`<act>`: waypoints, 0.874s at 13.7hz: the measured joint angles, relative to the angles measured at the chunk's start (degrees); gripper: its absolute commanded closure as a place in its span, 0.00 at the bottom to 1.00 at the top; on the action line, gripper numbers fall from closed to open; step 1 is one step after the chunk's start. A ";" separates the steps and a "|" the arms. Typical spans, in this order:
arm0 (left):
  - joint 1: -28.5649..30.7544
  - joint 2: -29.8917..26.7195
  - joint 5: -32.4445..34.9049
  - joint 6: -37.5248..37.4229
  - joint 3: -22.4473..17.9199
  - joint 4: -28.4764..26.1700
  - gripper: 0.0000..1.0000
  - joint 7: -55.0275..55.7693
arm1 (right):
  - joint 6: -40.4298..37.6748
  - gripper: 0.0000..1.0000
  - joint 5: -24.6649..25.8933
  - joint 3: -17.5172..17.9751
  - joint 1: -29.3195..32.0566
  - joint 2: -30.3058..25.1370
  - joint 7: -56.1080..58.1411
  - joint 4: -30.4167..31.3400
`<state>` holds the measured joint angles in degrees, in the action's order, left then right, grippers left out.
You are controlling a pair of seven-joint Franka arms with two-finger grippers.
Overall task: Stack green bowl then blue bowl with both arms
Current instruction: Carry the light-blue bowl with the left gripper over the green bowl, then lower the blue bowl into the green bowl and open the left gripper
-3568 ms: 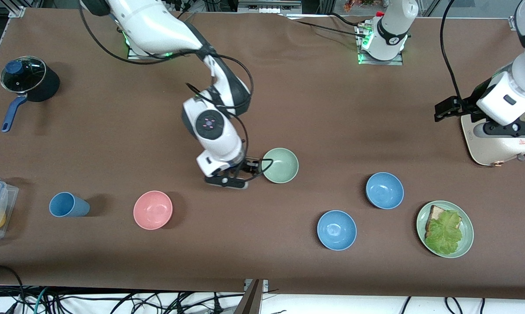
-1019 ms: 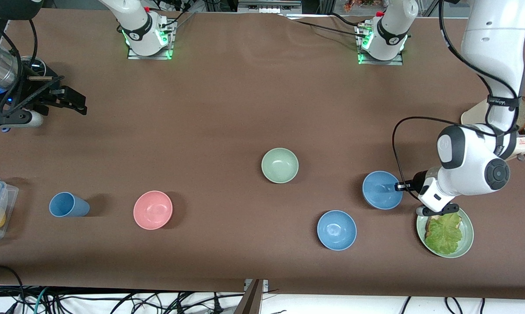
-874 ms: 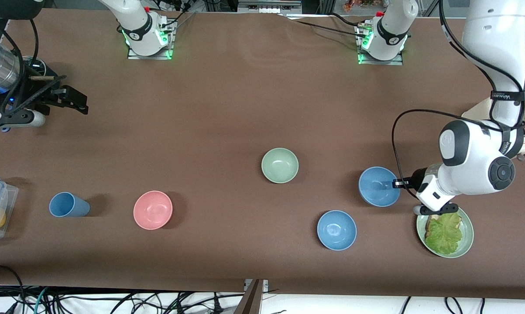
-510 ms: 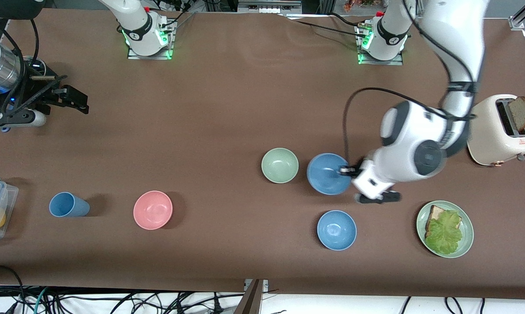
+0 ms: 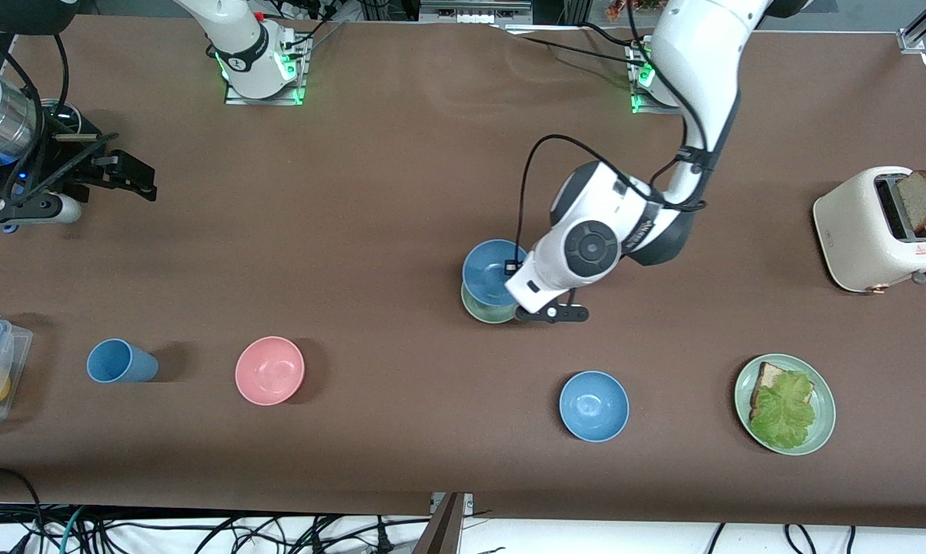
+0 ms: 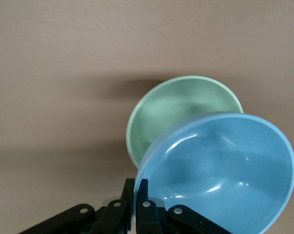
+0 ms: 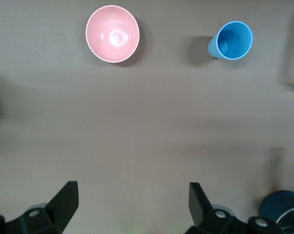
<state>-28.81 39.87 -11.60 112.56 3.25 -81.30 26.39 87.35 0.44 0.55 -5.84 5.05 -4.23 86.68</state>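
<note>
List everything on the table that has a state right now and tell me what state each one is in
blue bowl: held over the green bowl, not yet seated
green bowl: upright on the table
left gripper: shut on the held bowl's rim
right gripper: open, waiting over the table
toaster: bread slice sticking up
pot: lid on

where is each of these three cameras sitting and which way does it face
Front view: high, across the table from the bases, looking down on both arms; the left gripper holds the blue bowl over the green bowl.
Left wrist view: on the left arm's wrist, looking down past its fingers pinching the blue bowl's rim.
Right wrist view: on the waiting right arm's wrist, looking down past the open right gripper at the pink bowl and blue cup.
Shared: front and left wrist views both show the two bowls.
</note>
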 measured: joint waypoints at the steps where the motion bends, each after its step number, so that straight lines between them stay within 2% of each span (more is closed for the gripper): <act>1: -0.32 0.83 0.00 1.42 -0.06 0.03 1.00 0.04 | 0.00 0.00 0.00 0.00 0.00 0.00 0.00 0.00; 3: -0.41 2.24 0.00 3.26 -0.09 0.05 1.00 0.04 | -0.01 0.00 0.00 0.00 0.00 0.01 0.00 0.00; 4: -0.41 2.65 0.00 3.56 -0.09 0.05 0.09 0.04 | -0.01 0.00 0.00 -0.01 0.00 0.01 0.00 0.00; 5: -0.41 2.83 0.00 3.67 -0.09 0.06 0.00 0.04 | -0.01 0.00 0.00 -0.02 0.01 0.02 0.00 0.00; 9: -0.42 2.86 0.00 3.66 -0.16 0.36 0.00 0.02 | -0.02 0.00 0.00 -0.02 0.01 0.02 0.00 0.00; 12: 0.02 1.33 0.00 1.46 -1.65 2.14 0.00 0.01 | -0.03 0.00 0.00 -0.03 0.02 0.05 0.00 0.00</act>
<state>-28.79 41.20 -11.60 114.02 1.60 -79.16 26.40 87.31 0.44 0.52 -5.81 5.10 -4.23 86.68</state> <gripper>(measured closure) 0.304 0.000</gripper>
